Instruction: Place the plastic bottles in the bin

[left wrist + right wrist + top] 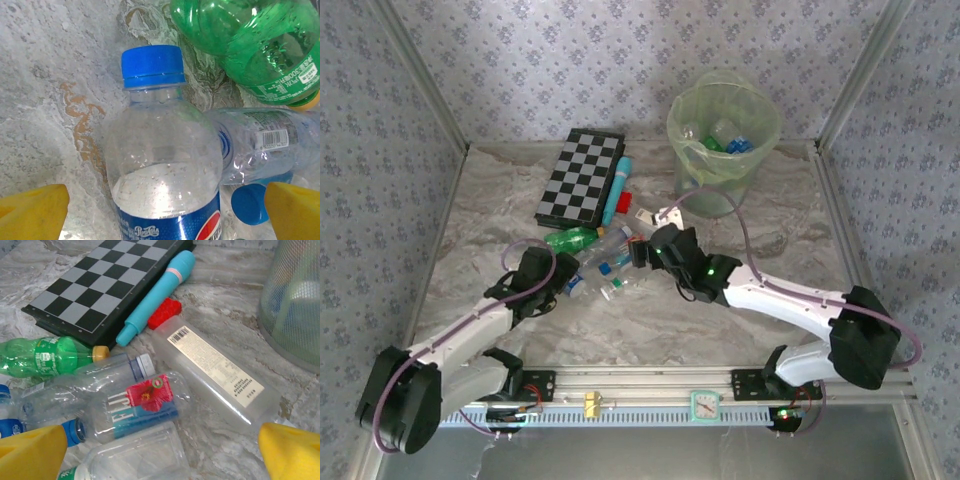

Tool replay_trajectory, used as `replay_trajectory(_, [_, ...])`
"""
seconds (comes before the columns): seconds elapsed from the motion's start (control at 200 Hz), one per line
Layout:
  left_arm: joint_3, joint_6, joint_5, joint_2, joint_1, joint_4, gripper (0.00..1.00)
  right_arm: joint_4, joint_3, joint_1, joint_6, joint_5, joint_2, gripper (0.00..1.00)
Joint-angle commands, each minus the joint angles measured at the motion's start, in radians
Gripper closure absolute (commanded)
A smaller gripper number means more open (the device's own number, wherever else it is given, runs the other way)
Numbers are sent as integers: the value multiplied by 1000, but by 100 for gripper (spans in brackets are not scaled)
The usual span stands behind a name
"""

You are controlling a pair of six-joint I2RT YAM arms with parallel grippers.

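your left gripper point(162, 209) is wide open, fingers flanking a blue-capped pepsi bottle point(160, 150) at frame centre, not clamped. your right gripper point(160, 452) gapes empty above the plastic bottles point(135, 410) heaped lower left; the bin point(295, 305) stands upper right.

1. On the blue-capped clear bottle point(162, 165) I read "Pepsi" in white on its blue label, with the round Pepsi sign to the right of the word.
2. The green bottle point(250, 45) to its right has "300" on its label. I cannot read the rest.
3. The lying clear bottle point(265, 142) shows a barcode, digits too small.
4. The flower-label bottle point(140, 405) reads "FIJI".
5. The flat clear bottle point(215, 375) carries a barcode above unreadable fine print.
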Motion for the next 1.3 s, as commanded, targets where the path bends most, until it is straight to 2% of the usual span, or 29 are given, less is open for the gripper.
replay_trajectory(0.0, [-13, -19, -6, 23, -5, 37, 0, -42, 48, 21, -33, 70, 25, 0])
replay_trajectory(0.27, [-34, -5, 8, 94, -5, 85, 10, -62, 61, 42, -33, 90, 41, 0])
replay_trajectory(0.55, [-49, -4, -3, 112, -5, 110, 33, -76, 61, 48, -36, 107, 40, 0])
replay_trajectory(0.7, [-53, -8, -9, 93, -5, 101, 37, -61, 54, 50, -48, 93, 40, 0])
replay_trajectory(1.024, [-18, 10, -9, -98, -8, 67, 44, 67, 55, 50, -165, -216, 85, 0])
replay_trajectory(1.164, [6, 20, -3, -195, -8, 67, 46, 158, 50, 49, -212, -412, 96, 0])
replay_trajectory(1.299, [28, 23, 26, -229, -8, 84, 47, 204, 80, 49, -198, -570, 130, 0])
